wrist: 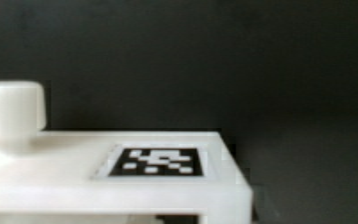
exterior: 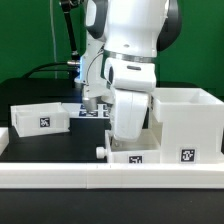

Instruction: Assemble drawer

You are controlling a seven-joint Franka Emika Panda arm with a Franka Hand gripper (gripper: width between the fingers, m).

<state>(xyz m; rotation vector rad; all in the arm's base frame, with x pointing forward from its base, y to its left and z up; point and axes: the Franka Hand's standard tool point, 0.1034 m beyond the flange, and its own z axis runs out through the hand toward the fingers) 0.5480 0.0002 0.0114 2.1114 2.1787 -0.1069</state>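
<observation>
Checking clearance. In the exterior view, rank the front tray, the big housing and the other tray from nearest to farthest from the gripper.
1. Front tray, in the front middle.
2. Housing, beside it on the exterior view's right.
3. Other tray, off on the exterior view's left.

A white arm (exterior: 125,60) is recorded at centre, lowered over a small tray (exterior: 130,155) at the front of the dark tabletop (exterior: 45,145). Its lower end is hidden, but it is most likely gripping the tray's wall. A large box (exterior: 185,120) is stood just beside this tray, on the exterior view's right. A second tray (exterior: 40,117) is set well apart, on the exterior view's left. A square tag is borne by each. A long rail (exterior: 60,178) is laid along the front.
</observation>
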